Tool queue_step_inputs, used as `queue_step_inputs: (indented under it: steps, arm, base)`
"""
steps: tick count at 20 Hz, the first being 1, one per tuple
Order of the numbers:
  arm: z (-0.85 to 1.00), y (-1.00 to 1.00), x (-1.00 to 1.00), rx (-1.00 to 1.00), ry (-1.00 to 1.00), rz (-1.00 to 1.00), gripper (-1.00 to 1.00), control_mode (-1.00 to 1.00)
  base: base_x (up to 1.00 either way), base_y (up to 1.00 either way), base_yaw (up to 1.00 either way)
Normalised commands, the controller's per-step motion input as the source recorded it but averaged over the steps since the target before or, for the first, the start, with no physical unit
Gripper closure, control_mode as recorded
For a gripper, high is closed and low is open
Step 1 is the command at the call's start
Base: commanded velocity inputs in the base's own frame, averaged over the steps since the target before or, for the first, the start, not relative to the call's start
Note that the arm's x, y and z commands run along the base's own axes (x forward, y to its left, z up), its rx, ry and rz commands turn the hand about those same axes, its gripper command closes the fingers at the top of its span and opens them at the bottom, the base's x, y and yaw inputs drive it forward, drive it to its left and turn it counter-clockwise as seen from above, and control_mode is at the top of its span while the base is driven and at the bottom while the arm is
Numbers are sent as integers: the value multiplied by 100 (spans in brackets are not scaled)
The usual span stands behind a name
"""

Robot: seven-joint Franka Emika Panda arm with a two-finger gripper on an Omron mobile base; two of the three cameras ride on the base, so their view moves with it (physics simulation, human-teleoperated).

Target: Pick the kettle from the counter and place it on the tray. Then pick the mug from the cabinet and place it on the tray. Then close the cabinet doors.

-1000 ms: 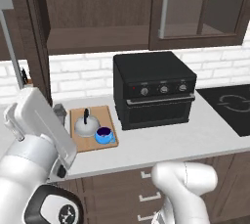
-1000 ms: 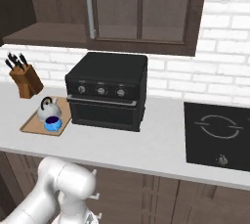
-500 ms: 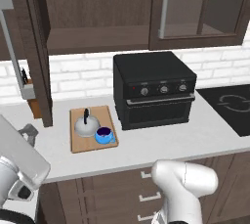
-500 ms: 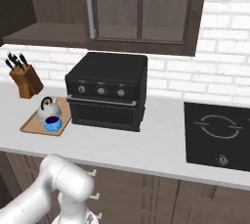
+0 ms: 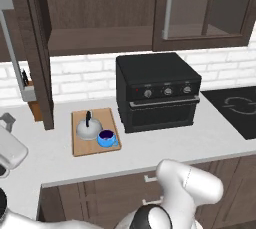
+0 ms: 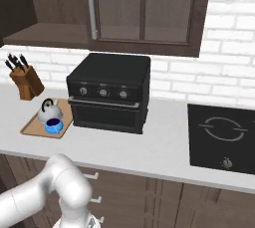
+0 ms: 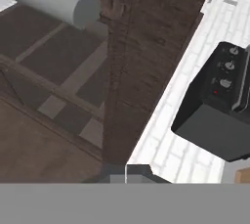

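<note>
Pincer closed on nothing, kettle (image 5: 86, 129) and mug (image 5: 106, 137) touching on tray (image 5: 80, 148), left cabinet door (image 5: 41, 48) ajar

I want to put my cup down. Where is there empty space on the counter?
Bare counter lies between the black oven and the stovetop, and along the front edge. It's crowded on the tray, where the kettle and mug sit.

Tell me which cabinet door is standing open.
The left cabinet door: it is swung out edge-on over the counter, baring the shelf behind it. The right cabinet door with the silver bar handle lies flat against the cabinet front.
</note>
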Motion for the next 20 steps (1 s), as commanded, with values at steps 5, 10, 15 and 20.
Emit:
queue_step_inputs:
  steps: [5, 10, 15, 20]
  arm:
    - [-13, 37, 97, 0, 0, -4, 100, -100]
    - [-2, 1, 27, -3, 0, 0, 100, -100]
    - [8, -47, 10, 0, -9, -3, 100, -100]
    - [21, -89, 50, 0, -7, -7, 100, -100]
  base:
    - [0, 0, 0]
    - [0, 0, 0]
    - [0, 0, 0]
    - [0, 0, 0]
